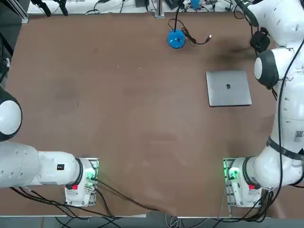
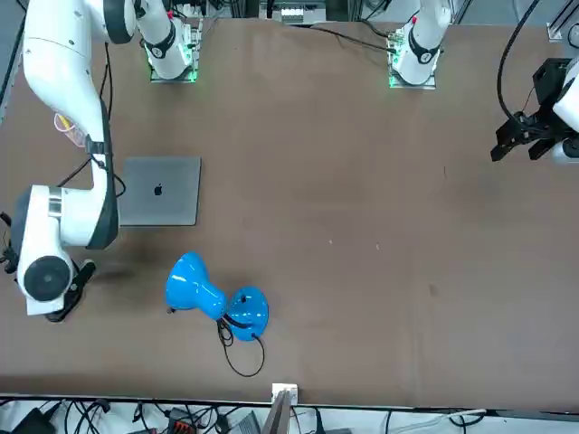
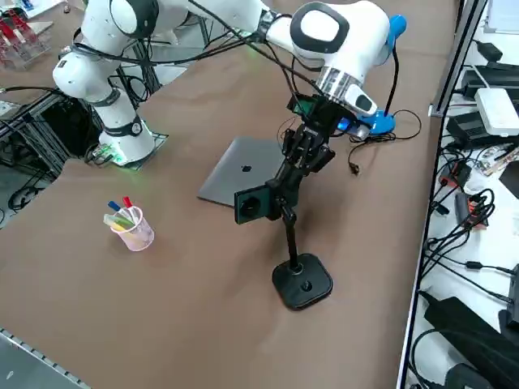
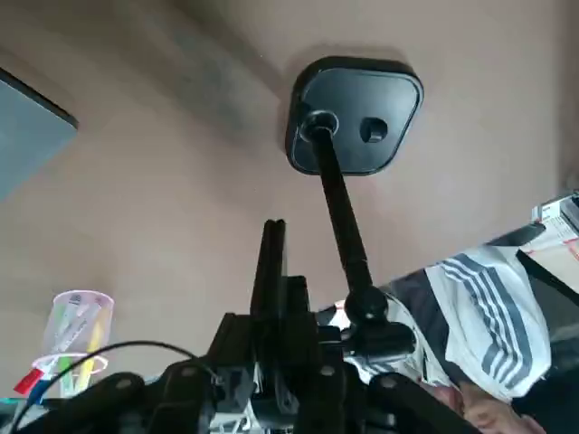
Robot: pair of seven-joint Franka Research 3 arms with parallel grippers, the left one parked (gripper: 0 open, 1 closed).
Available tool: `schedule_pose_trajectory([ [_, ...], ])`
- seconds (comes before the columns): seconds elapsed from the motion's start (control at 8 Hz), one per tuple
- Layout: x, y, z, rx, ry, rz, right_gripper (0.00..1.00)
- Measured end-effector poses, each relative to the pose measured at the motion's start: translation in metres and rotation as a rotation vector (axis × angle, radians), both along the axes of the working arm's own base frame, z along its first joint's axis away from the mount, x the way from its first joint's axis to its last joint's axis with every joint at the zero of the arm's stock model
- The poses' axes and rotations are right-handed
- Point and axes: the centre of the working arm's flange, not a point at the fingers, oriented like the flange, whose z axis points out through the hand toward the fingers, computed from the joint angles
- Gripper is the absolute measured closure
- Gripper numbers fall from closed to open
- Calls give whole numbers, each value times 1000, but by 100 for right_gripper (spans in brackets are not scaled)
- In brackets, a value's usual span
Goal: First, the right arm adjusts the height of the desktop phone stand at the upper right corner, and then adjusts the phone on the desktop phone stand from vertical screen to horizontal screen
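Observation:
The desktop phone stand has a black base (image 3: 302, 284) on the table near its right edge, and a thin pole (image 3: 287, 235) rises from it. At the pole's top a clamp holds the phone (image 3: 253, 203), which stands nearly upright. My right gripper (image 3: 296, 170) comes down from above and is shut on the stand at the clamp. The right wrist view shows the stand's upper part at my fingers, with the pole (image 4: 344, 217) and base (image 4: 357, 113) beyond. In the top view my right arm (image 1: 280, 57) hides the stand.
A silver laptop (image 1: 228, 88) lies closed just inboard of the stand. A blue round-based stand (image 1: 175, 39) with a loose cable sits at the far edge. A clear cup of pens (image 3: 130, 223) stands nearer my base. A person's striped sleeve (image 4: 479, 307) shows beside the table.

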Motion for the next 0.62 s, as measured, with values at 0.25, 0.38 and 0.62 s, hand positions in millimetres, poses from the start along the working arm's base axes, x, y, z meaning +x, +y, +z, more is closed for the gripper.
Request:
schedule_pose_trajectory([
  [0.25, 0, -8, 11, 66, -25, -7, 84],
  [0.38, 0, -9, 15, 82, -36, -8, 84],
  [0.62, 1, -9, 20, 98, -54, -7, 84],
])
